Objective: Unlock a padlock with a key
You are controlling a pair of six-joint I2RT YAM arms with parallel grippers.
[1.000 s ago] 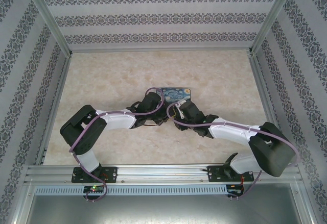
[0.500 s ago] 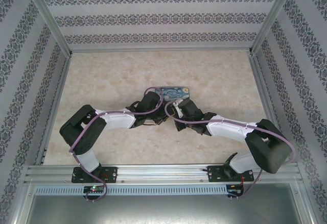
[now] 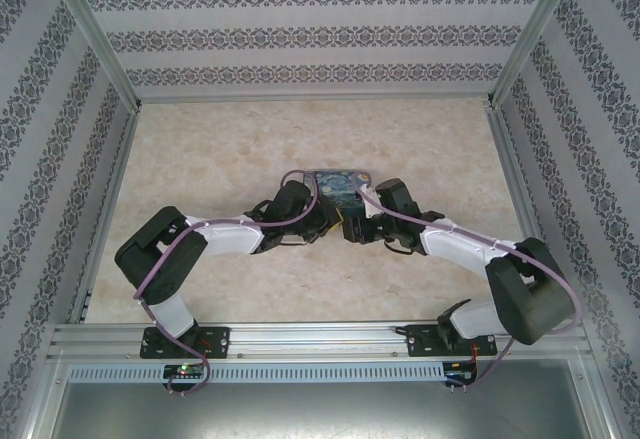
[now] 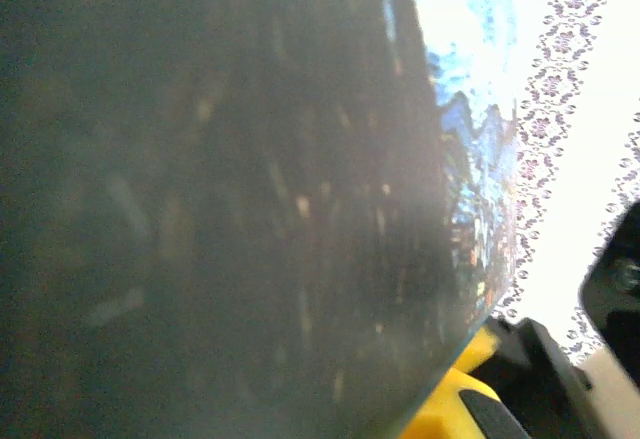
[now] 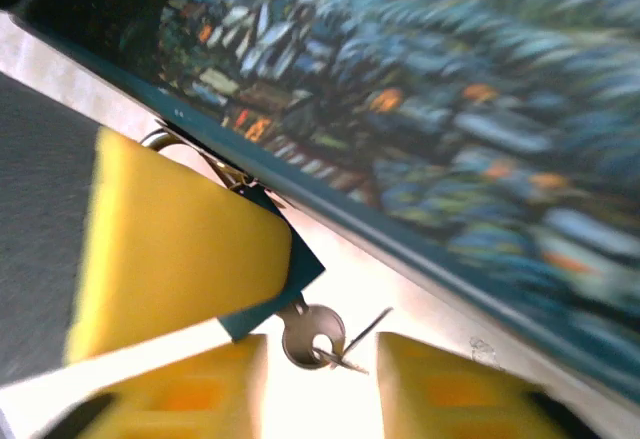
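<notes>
- You find the painted box in the middle of the table (image 3: 200, 159), between the two grippers. Its long side runs left to right, and the painted face looks up toward the top camera.
- The key (image 5: 298, 319) hangs just below the near edge of the box. In the right wrist view its long axis is clearly tilted, with the round metal head down and a bluish piece above it. The upper end is hidden behind a yellow pad (image 5: 170, 249).
- The left gripper (image 3: 322, 217) is closed on the small padlock at the middle of the box's near side.
- The right gripper (image 5: 322, 389) stands a little apart. The key head is between its fingertips (image 5: 460, 389) with a gap on both sides, so it holds nothing.
- From above you get how both arms meet at the padlock. The right wrist view gives you the key and the detail of the painting. The left wrist view gives you the dark side of the box, very close and blurred, with a strip of the painting at the right.
- Compared with one second ago, the right wrist has swung farther from the bases, and the box sits in about the same place.
</notes>
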